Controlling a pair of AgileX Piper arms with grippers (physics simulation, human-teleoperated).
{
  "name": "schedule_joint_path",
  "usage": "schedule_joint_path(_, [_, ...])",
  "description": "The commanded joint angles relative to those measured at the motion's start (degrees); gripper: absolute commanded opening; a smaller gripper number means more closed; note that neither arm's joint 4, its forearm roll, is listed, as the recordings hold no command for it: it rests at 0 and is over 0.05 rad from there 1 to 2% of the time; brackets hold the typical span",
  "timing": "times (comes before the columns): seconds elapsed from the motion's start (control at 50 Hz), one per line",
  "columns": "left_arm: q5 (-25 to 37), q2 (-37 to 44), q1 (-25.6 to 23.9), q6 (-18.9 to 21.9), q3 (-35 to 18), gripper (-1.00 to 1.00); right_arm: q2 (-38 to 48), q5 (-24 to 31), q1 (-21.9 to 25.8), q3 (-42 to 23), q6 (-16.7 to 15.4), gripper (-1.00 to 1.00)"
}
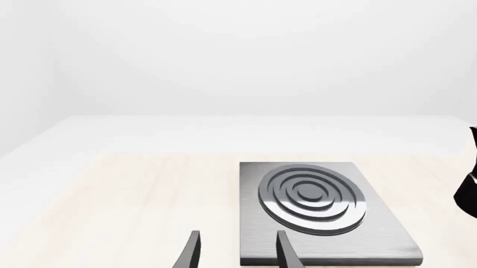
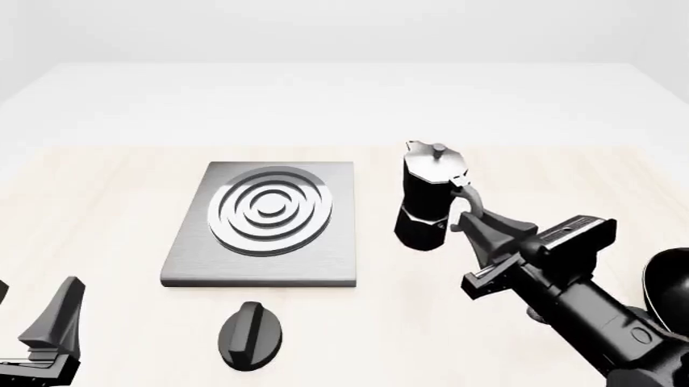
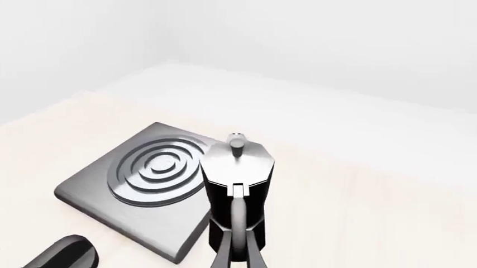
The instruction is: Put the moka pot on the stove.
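Black fingers of the left gripper [image 2: 54, 322] sit at the near left corner of the pale wood table [image 2: 108, 185], spread apart with nothing between them. Just right of them, near the front, lies a black oval knob [image 2: 251, 334]. At near right, the right gripper [image 2: 470, 216] reaches forward, its fingers closed around the black handle of the moka pot [image 2: 431, 197]. The pot is held tilted above the table, just right of the stove [image 2: 269, 222] and not touching it. The grey stove lies flat at centre, its ringed burner bare. A dark rounded object [image 2: 667, 278] shows at the right edge.
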Motion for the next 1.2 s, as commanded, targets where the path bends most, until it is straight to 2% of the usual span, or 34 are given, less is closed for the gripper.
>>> schedule_joint_path(0.02, [0.0,0.0,0.0,0.0,0.0,1.0,-3.14,3.14,0.44,-3.67,-0.23,-1.0])
schedule_joint_path(0.28, [0.0,0.0,0.0,0.0,0.0,1.0,-1.78,5.54,1.65,-9.62,-1.0,-1.0])
schedule_joint_path(0.62, [0.0,0.0,0.0,0.0,0.0,1.0,5.91,6.83,5.3,-19.03,-1.67,-1.0])
schedule_joint_path(0.84, [0.0,0.0,0.0,0.0,0.0,1.0,11.04,5.85,8.28,-23.99,-0.03,-1.0])
schedule_joint_path(1.04, [0.0,0.0,0.0,0.0,0.0,1.0,15.84,5.79,9.6,-28.08,-0.14,-1.0])
schedule_joint_path(1.2, [0.0,0.0,0.0,0.0,0.0,1.0,19.99,4.18,10.4,-30.14,1.38,-1.0])
